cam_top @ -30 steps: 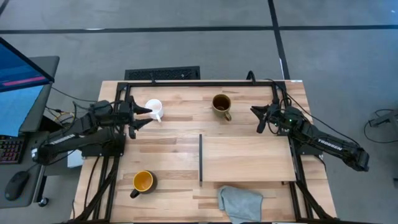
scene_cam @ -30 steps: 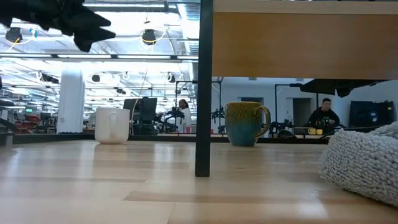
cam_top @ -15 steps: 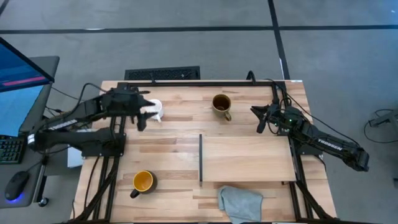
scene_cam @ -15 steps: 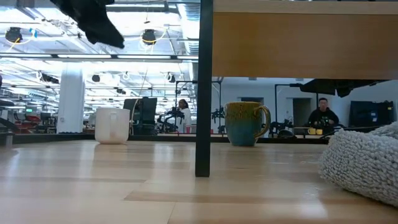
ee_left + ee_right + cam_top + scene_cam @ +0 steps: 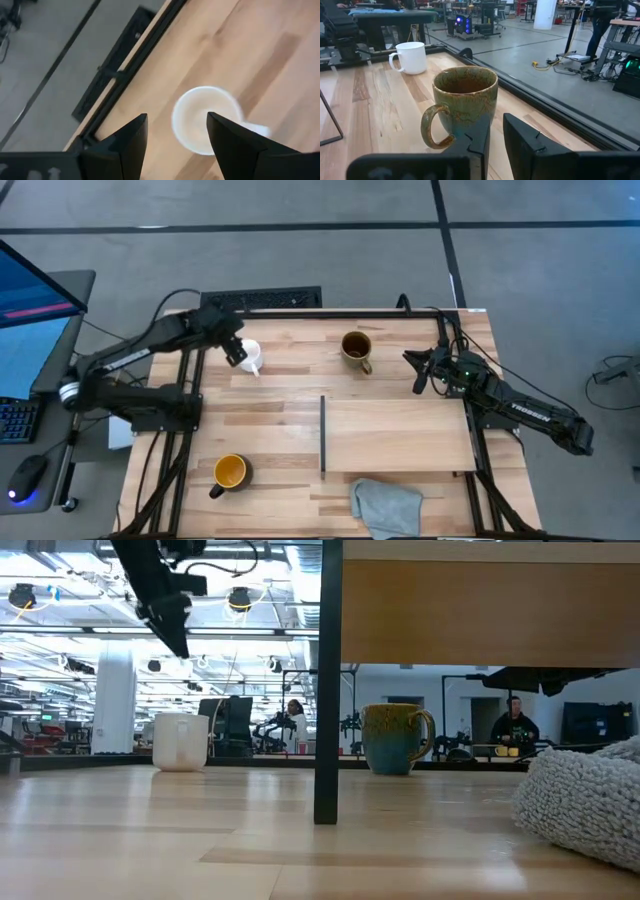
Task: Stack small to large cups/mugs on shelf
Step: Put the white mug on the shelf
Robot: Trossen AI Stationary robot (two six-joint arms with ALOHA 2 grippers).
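Hovering over white mug [image 5: 249,355], left gripper [image 5: 236,348] w/ fingers [image 5: 131,137] apart.

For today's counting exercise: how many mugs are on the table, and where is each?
3: white mug under the left gripper; olive-brown mug at the far edge; black mug near the front-left corner.

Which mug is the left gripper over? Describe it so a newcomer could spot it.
Start at the light-wood table and go to its far left corner, by the dark frame rail. The small white mug stands there, directly under the open left gripper. It is the only white one: the olive-brown mug and the black mug are both darker.
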